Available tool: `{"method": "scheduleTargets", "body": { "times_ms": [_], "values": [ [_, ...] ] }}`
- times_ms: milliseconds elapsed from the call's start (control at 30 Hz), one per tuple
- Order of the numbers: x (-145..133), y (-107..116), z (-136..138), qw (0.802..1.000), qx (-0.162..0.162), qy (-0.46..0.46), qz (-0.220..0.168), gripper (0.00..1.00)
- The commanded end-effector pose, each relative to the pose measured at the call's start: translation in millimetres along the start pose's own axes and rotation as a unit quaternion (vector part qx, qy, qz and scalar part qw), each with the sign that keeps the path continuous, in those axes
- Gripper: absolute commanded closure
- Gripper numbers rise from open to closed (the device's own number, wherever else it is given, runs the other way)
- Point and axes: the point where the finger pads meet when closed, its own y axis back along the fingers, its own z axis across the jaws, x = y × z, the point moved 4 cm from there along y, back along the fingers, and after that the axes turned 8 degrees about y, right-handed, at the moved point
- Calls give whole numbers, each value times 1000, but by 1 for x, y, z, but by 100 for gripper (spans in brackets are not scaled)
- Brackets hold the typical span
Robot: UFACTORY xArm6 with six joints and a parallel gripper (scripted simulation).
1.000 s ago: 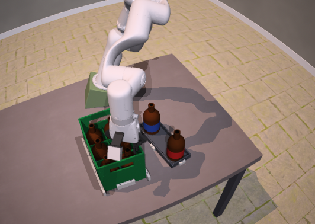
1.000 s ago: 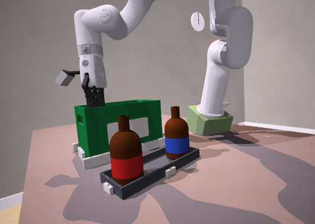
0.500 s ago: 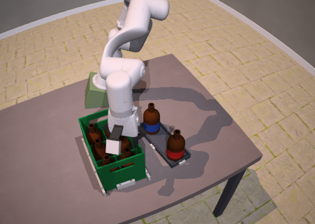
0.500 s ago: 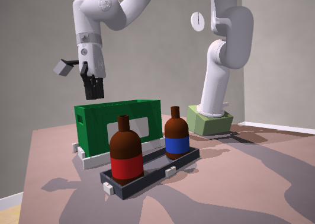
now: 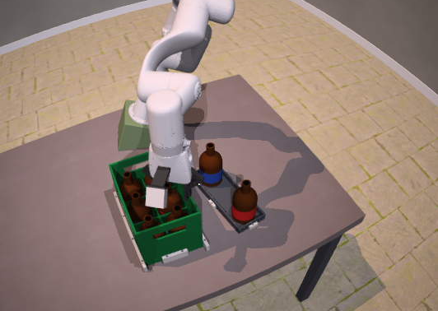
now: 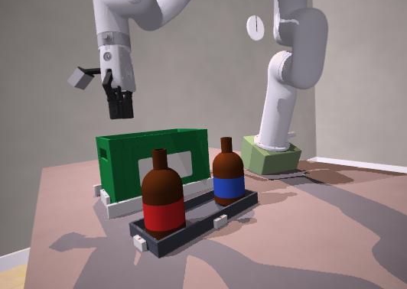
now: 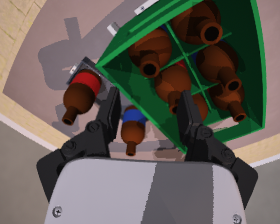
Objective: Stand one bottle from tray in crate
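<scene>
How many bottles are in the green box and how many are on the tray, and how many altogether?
Bottles in the green crate: 6
Bottles on the tray: 2, one with a red band, one with a blue band
Total: 8

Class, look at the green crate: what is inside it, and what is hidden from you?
The green crate holds brown bottles standing in divided cells; the wrist view shows about six necks. The open, empty hand hangs above. Crate walls cover the bottles' lower bodies and labels.

Glossy brown glass-like bottles [image 6: 162,197]; matt green plastic crate [image 6: 115,167]; smooth white arm [image 6: 283,90].
</scene>
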Motion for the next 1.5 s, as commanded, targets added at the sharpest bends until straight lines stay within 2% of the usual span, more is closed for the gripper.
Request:
{"method": "scheduleTargets", "body": {
  "times_ms": [0, 233, 267, 1467],
  "values": [
    [1, 4, 0, 1000, 0, 0, 2, 35],
    [1, 5, 0, 1000, 0, 0, 2, 35],
    [1, 5, 0, 1000, 0, 0, 2, 100],
    [1, 5, 0, 1000, 0, 0, 2, 100]
  ]
}}
